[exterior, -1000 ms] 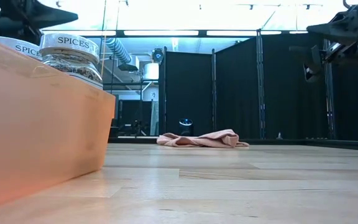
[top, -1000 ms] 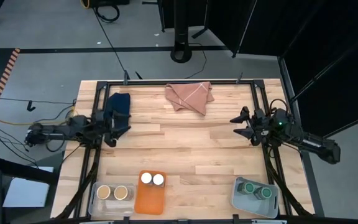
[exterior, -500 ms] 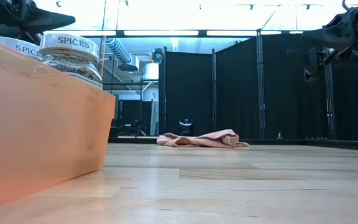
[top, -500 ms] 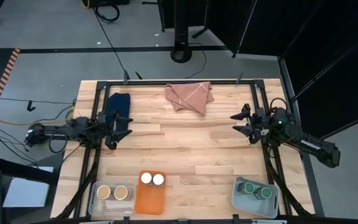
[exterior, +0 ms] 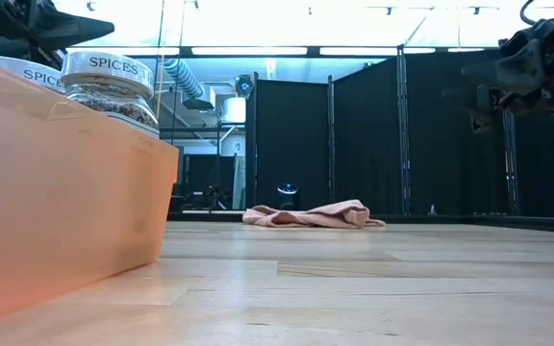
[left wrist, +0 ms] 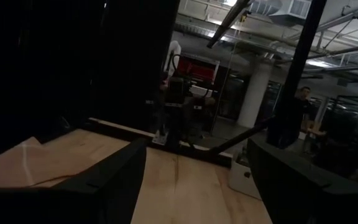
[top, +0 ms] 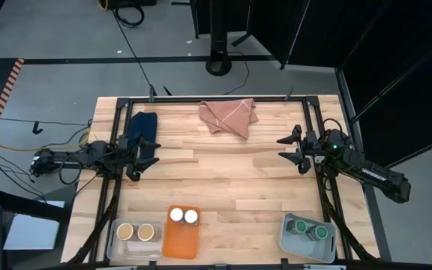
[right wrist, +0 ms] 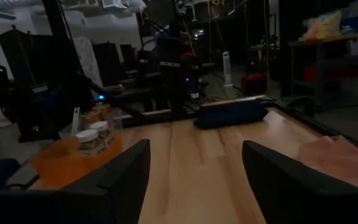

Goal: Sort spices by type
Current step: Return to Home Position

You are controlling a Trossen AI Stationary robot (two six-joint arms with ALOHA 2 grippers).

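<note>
Six spice jars stand in three bins along the near edge. Two tan-lidded jars (top: 136, 231) are in a clear bin, two white-lidded jars (top: 184, 216) in an orange bin, two green-lidded jars (top: 311, 229) in a grey bin. The low view shows the white-lidded jars (exterior: 109, 85) above the orange bin's wall. My left gripper (top: 147, 159) hangs open over the table's left side, over the near end of the dark blue cloth. My right gripper (top: 288, 148) hangs open over the right side, above the bare wood. Both wrist views show open fingers with nothing between them.
A pink folded cloth (top: 229, 116) lies at the far edge's middle, and a dark blue cloth (top: 143, 124) at the far left. The orange bin (top: 181, 234), clear bin (top: 116, 241) and grey bin (top: 287, 238) line the near edge. Bare wood spans the middle.
My right gripper has sunk a little and moved slightly toward the table's middle. My left gripper has shifted a little toward the near edge. Both stay open. The jars and cloths have not moved.
</note>
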